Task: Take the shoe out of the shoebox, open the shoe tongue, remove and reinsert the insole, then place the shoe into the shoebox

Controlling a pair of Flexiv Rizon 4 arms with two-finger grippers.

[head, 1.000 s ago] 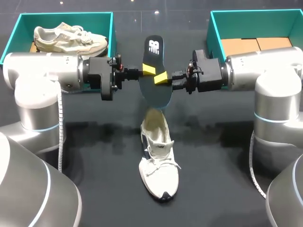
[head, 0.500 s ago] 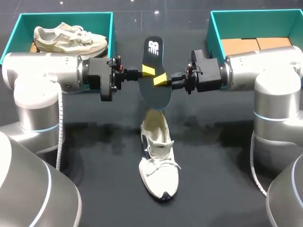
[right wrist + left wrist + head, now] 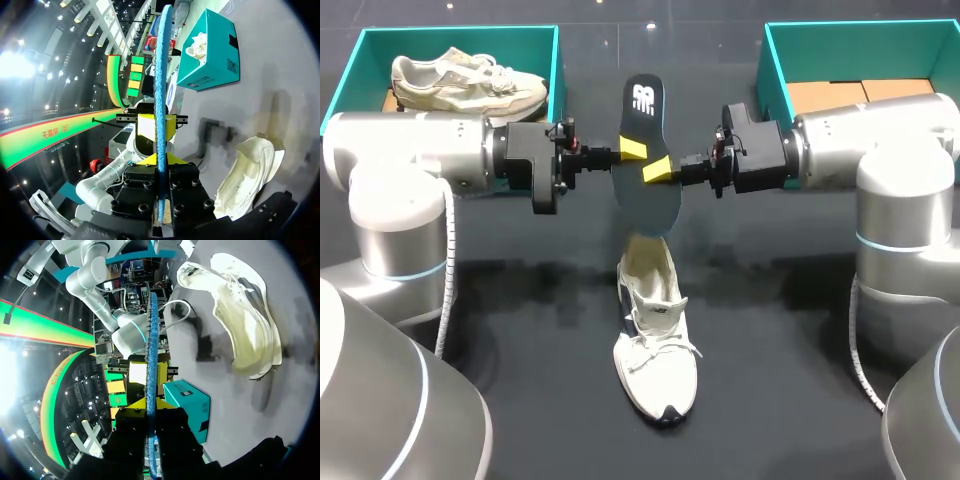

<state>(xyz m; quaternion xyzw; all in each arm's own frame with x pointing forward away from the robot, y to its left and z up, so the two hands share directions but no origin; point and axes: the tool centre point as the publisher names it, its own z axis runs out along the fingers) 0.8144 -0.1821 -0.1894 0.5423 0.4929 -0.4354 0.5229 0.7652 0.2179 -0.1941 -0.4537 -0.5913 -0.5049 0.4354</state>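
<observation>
**Insole held by both arms above the shoe.** The insole [image 3: 642,140] hangs off the table [image 3: 500,350]. The left gripper [image 3: 632,150] and the right gripper [image 3: 657,170] each pinch one long edge. Both wrist views show the insole edge-on, clamped between the yellow tips.

Over the last second you see almost no change. The right gripper has edged slightly toward the middle, and the insole's lower part has moved with it. The left gripper keeps its place.

The shoe [image 3: 655,340] lies on the table with its toe toward you. The insole's wider end sits over its heel opening, but you cannot tell from above whether they touch.

Removal appears complete. The near-stillness reads as a handover from the left gripper to the right before the wider end is fed back into the shoe. The right shoebox [image 3: 775,70] holds no shoe.
</observation>
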